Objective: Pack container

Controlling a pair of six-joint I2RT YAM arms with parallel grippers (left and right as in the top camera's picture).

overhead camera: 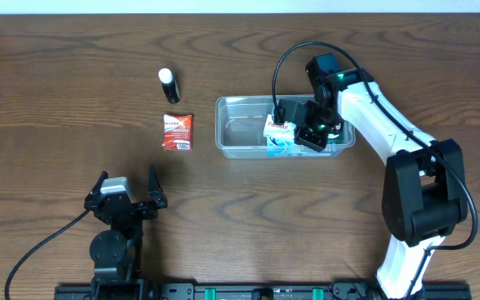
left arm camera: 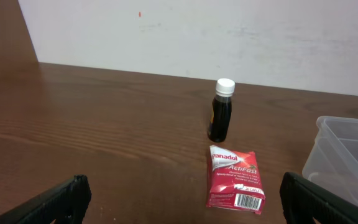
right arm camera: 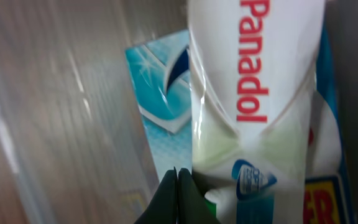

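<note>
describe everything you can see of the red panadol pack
The red Panadol ActiFast pack is small and flat, glossy red with white lettering and a white barcode panel at the end away from the dark bottle. It lies face up on the wooden table, close to that bottle but apart from it, outside the clear container. Nothing else touches it.

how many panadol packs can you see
2. A red Panadol ActiFast pack lies on the table, left of the container, by the bottle. A white Panadol box is inside the container, over a blue pack. Others may be hidden under it.
</note>
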